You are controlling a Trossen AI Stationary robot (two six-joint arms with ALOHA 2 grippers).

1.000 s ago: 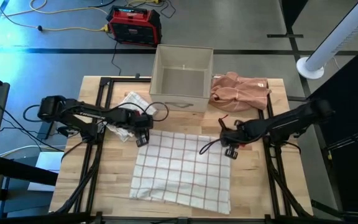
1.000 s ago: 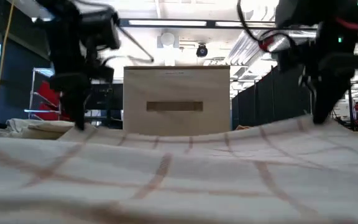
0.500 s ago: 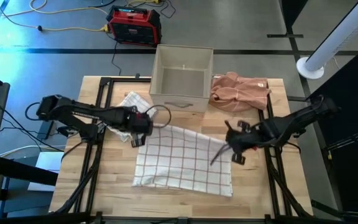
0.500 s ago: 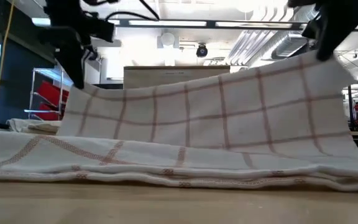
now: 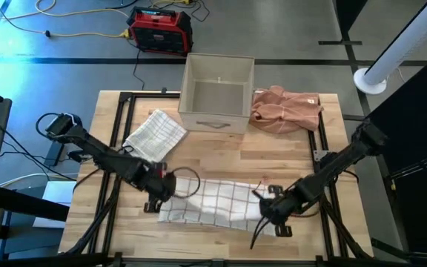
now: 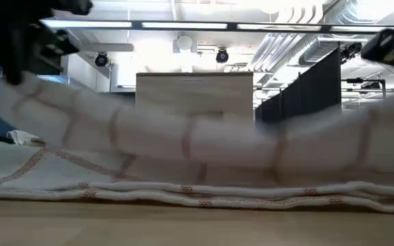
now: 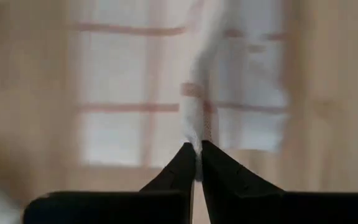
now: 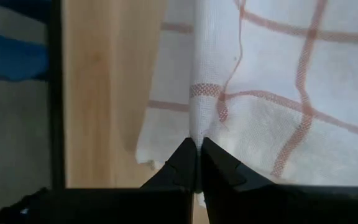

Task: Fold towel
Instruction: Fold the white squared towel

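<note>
A white towel [image 5: 215, 200] with red checks lies near the table's front edge, its near part flat on the wood. Its far edge is doubled over toward the near side. In the low view this carried layer [image 6: 204, 140] sags above the flat layer [image 6: 183, 188]. My left gripper [image 5: 156, 200] is shut on the towel's left end. At the right end my right gripper [image 5: 271, 213] is shut on it too. My left gripper pinches a bunched edge of the towel [image 7: 195, 127] between its two fingertips, at the left corner of the carried edge. That edge is held above the layer under it, and the cloth sags between the arms. My right gripper pinches a gathered fold at the towel's right corner [image 8: 199, 118] between its two fingertips. The cloth hangs from them over the layer [image 8: 272, 124] lying on the table.
A beige open box [image 5: 217, 93] stands at the far middle of the table. A folded checked cloth [image 5: 154, 131] lies to its left and a crumpled pink cloth [image 5: 284, 107] to its right. Bare wood [image 5: 221, 156] lies between the box and the towel.
Both grippers have lifted the towel's far edge and carried it toward the table's near edge, then come down low. The far half has folded over the near half, which stayed on the table. The towel now shows as a narrow strip.
</note>
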